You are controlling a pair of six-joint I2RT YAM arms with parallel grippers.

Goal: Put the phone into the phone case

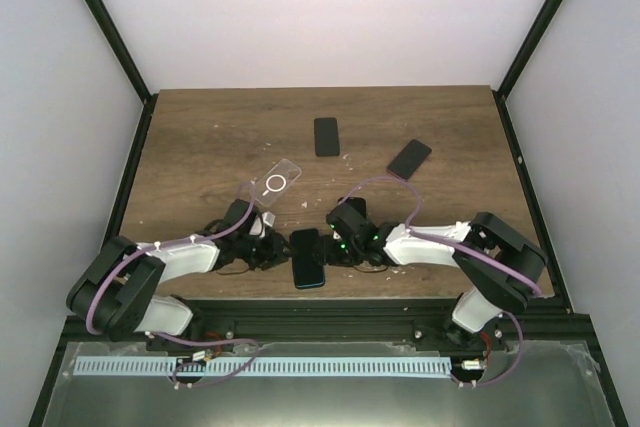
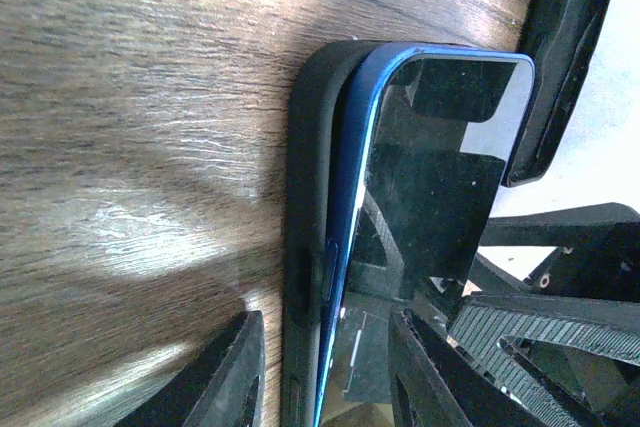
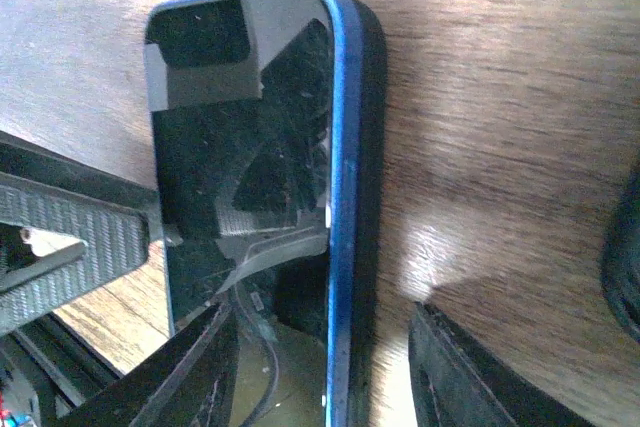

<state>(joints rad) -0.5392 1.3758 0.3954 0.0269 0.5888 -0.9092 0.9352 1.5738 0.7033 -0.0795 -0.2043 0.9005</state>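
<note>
Top external shows the phone [image 1: 308, 259] resting on the black case [image 2: 305, 147] on the desk [image 1: 200, 137]. The left tool [image 2: 322, 327] and right tool [image 3: 322, 312] straddle the phone's edges, jaws parted.

A robotics lab test cell is indicated by a wood-grain table [image 1: 200, 137] enclosed by plain white panels [image 1: 320, 7] and black frame posts [image 1: 105, 22], with two cabled robot arms [image 1: 430, 244] bolted along its near edge above a metal base plate [image 1: 320, 402].
</note>
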